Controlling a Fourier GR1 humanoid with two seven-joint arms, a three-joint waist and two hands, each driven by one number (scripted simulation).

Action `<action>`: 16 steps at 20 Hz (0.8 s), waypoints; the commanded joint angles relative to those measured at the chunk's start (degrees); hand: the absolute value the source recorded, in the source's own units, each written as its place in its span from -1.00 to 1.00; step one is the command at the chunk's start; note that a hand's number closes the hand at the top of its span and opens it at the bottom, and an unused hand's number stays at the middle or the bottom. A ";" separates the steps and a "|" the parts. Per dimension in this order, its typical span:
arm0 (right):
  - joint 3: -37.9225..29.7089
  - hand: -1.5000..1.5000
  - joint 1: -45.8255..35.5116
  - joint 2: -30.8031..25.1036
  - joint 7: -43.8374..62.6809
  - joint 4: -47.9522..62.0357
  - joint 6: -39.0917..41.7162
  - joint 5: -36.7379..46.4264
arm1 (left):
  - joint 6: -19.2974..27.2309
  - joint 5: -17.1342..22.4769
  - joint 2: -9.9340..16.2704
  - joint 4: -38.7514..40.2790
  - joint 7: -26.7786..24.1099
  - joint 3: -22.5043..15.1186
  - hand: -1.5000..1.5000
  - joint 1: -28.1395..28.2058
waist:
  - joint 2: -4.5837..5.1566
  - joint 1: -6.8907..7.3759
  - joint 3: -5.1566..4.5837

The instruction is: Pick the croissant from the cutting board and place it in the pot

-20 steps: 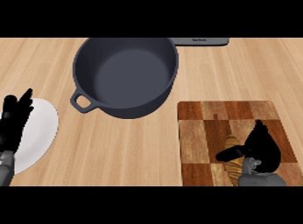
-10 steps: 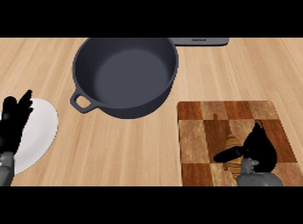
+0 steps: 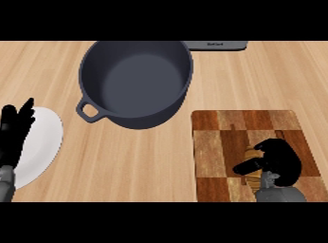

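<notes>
— What does the head view hold, counted out?

— One dark grey pot (image 3: 137, 83) with a loop handle toward the lower left, standing on the wooden counter (image 3: 139, 161). One checkered cutting board (image 3: 226, 142) at the lower right, well apart from the pot. One white plate (image 3: 44, 142) at the left edge. One grey appliance edge (image 3: 216, 45) at the top, just behind the pot.

— And the croissant?

— One croissant (image 3: 251, 154), lying on the board's lower half, mostly hidden; only a tan sliver shows beside the thumb.

— The hands?

— Two. The right hand (image 3: 278, 159) sits over the croissant with fingers curled down around it and the thumb at its left side. The left hand (image 3: 9, 137) rests over the plate, fingers straight and pointing up, holding nothing.

— Anything inside the pot?

— Only its bare dark floor shows.
</notes>
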 commanded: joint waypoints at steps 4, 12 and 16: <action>2.73 1.00 -1.58 0.96 6.90 -0.36 0.36 9.23 | -0.61 -0.95 -1.59 -0.82 -3.06 0.83 0.00 4.10 | 0.27 0.11 0.19; 11.37 1.00 0.40 0.89 3.55 -12.40 12.31 16.74 | 2.72 -5.59 -5.06 1.02 -2.97 -1.52 0.00 1.85 | 0.15 -0.36 0.15; 20.27 1.00 2.37 0.64 -3.31 -14.66 15.46 17.91 | 0.27 -3.70 -3.42 0.05 0.16 -0.26 0.00 -0.84 | 0.15 -0.28 0.18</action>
